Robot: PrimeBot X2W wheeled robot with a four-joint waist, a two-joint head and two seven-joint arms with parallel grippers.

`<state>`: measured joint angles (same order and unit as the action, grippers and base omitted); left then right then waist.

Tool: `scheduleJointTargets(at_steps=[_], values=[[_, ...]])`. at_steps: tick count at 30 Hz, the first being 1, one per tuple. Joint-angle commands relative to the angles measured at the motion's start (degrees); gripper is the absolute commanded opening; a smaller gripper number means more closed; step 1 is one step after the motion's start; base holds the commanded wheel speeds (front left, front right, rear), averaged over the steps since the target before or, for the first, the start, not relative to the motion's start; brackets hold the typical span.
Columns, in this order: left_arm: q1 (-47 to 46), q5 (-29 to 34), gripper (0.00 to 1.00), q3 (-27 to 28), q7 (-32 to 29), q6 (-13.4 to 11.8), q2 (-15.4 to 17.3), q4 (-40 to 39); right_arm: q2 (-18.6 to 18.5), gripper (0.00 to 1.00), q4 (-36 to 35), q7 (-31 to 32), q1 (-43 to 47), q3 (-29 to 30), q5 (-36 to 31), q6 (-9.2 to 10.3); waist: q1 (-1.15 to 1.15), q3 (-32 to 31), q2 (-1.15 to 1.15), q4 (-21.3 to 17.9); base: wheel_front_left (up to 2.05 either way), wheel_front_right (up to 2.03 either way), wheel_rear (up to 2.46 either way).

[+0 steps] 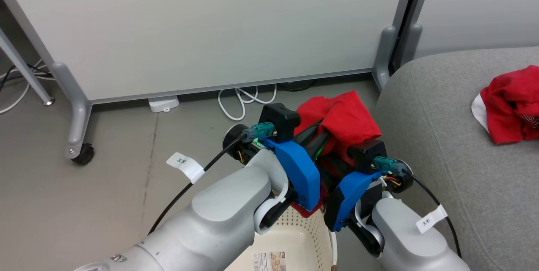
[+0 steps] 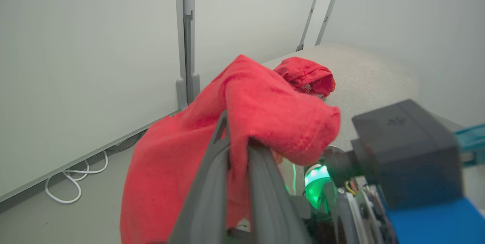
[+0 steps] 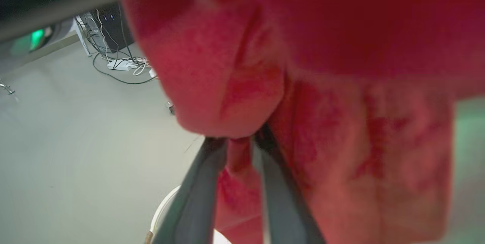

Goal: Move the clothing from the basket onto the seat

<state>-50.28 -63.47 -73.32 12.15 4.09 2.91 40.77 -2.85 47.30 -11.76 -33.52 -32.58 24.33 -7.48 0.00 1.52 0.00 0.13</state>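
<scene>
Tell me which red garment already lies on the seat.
The crumpled garment with white trim, resting on the grey seat; the other garment hangs from the left gripper above the basket.

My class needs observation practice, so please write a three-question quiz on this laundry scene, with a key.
1. What lies on the seat?
2. Relative to the basket, the lifted garment is: A wholly inside it; B held above it; C spread on the floor.
3. True or false: the left claw is shut on the lifted garment.
Key: 1 a second red garment; 2 B; 3 true.
</scene>
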Motion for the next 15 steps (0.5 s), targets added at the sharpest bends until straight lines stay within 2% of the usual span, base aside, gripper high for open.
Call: scheduleJointTargets(at_steps=[1,15], values=[[0.6,-0.18,0.0,-0.15,0.01,0.03,-0.02,-0.11,-0.07,0.0,0.59,-0.63,-1.01,-0.28,0.54,-0.03,0.0,-0.18,0.0,0.01,0.0,0.0,0.0],[1.28,-0.48,0.0,-0.17,0.53,-0.34,-0.02,1.25,-0.07,0.0,3.67,-2.37,-1.51,-2.95,2.54,-0.03,0.0,-1.02,0.0,-0.57,0.0,0.0,0.0]])
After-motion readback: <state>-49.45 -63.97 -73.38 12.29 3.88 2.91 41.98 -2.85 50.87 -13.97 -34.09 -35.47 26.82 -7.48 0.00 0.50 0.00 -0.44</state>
